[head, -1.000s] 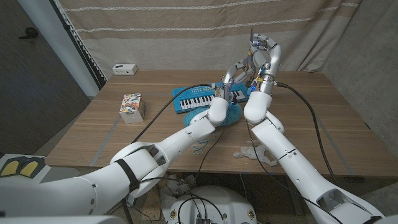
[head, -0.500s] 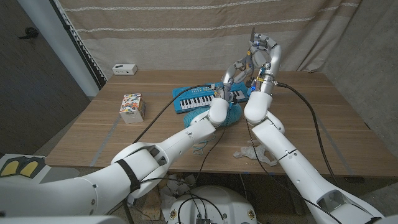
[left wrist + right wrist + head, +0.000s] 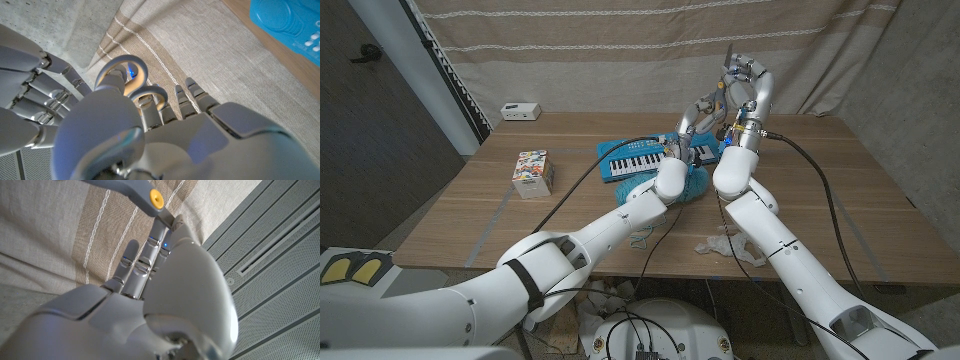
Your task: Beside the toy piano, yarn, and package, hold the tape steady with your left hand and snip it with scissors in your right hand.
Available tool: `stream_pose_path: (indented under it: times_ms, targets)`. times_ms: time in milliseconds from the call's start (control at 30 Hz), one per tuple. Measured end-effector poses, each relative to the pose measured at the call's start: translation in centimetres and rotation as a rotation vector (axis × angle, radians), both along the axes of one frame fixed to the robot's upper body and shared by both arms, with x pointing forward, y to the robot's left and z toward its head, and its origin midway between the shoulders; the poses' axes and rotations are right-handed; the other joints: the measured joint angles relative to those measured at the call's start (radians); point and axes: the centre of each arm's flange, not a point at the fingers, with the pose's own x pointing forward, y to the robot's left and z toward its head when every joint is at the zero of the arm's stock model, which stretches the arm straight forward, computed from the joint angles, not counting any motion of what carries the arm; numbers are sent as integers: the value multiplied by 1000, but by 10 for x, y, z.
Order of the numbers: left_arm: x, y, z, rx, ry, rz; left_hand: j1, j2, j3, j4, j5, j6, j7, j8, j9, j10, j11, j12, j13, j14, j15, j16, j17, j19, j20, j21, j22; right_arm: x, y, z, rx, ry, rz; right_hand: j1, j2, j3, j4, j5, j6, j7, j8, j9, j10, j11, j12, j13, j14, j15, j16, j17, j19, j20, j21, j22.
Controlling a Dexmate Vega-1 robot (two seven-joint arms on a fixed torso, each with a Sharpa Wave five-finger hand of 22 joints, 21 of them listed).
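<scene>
Scissors [image 3: 729, 58] sit up in your left hand, raised above the table's far edge w/ the blades poking upward against the curtain [image 3: 620, 40]. Right wrist view shows the grey blades [image 3: 125, 187] and yellow pivot screw [image 3: 156, 198] just past the fingers [image 3: 142, 262], which reach up close together beside the blades. From the left wrist view you can see the beige handle loops [image 3: 131, 82] w/ fingers threaded through them, so the left hand has hold of the scissors; can't tell how far the blades are apart.

Your right hand is raised too, just beside and slightly above the left hand, over the piano's right end. Fingers look curled in head view, but the tape itself is too small or hidden to make out, so can't tell if you're holding it or where it lies.

Toy piano [image 3: 642, 160], blue w/ white keys, lies on the wooden table [image 3: 470, 220] near centre, partly behind your left forearm. Blue yarn [image 3: 696, 184] peeks out between the two forearms, touching the piano's near side. Colourful package [image 3: 532, 172] stands well left of the piano. Small white box [image 3: 520, 111] sits at the far left corner. Crumpled white scrap [image 3: 728, 246] lies by the near edge, beside your right arm. Black cables [image 3: 570, 185] trail across the table from the piano toward you.
</scene>
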Motion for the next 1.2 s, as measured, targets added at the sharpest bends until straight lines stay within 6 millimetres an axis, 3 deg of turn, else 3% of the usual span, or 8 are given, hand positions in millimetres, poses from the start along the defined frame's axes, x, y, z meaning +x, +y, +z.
stream_pose_path:
  times_ms: [500,733,867,933,1033,1200]
  targets:
    - [4,0,0,-15,22,-6,5,5,0,0,0,-11,0,56,83,-10,-10,-9,4,0,0,0,0,0,0,0,0,4,-1,0,11,11,19,-5,5,5,6,0,-9,9,-5,5,12,-1,-22,-19,7,7,7,-9,-12,-1,0,-5]
    - [5,-2,1,-24,28,-12,5,5,0,0,0,-20,2,83,119,-11,-11,-12,4,0,0,0,0,0,0,0,0,5,-2,0,7,14,25,-35,33,-7,34,-1,-40,29,-24,3,-10,6,-61,-46,-7,-7,-22,-31,-12,-1,-14,-13]
    - [5,-3,2,-28,29,-15,5,5,0,0,0,-20,2,89,128,-13,-13,-12,4,0,0,0,0,0,0,0,0,6,-3,0,0,18,25,-160,19,-37,79,1,-93,33,-48,-3,-54,13,-120,-85,-36,-29,-59,-62,13,-3,-57,-18]
    - [7,-2,2,-31,33,-13,5,5,2,-2,0,-20,2,90,132,-13,-13,-12,4,0,0,0,0,0,0,0,0,7,-3,0,-4,19,25,-249,11,-59,114,9,-122,34,-59,-7,-79,17,-151,-100,-82,-11,-85,-85,27,-3,-82,-18]
    - [7,-3,2,-32,35,-12,5,5,4,-4,0,-30,0,97,138,-13,-13,-12,4,0,0,0,0,0,0,0,0,8,-4,1,-11,17,28,-367,-39,-113,153,36,-179,44,-72,-16,-130,29,-211,-127,-175,19,-133,-124,57,-5,-132,-18]
    - [8,-3,2,-32,37,-10,5,5,4,-4,0,-30,0,106,151,-13,-13,-12,4,0,0,0,0,0,0,0,0,9,-4,1,-23,17,36,-467,-97,-158,174,81,-277,61,-86,-25,-206,65,-284,-150,-300,58,-170,-158,62,-7,-193,-18]
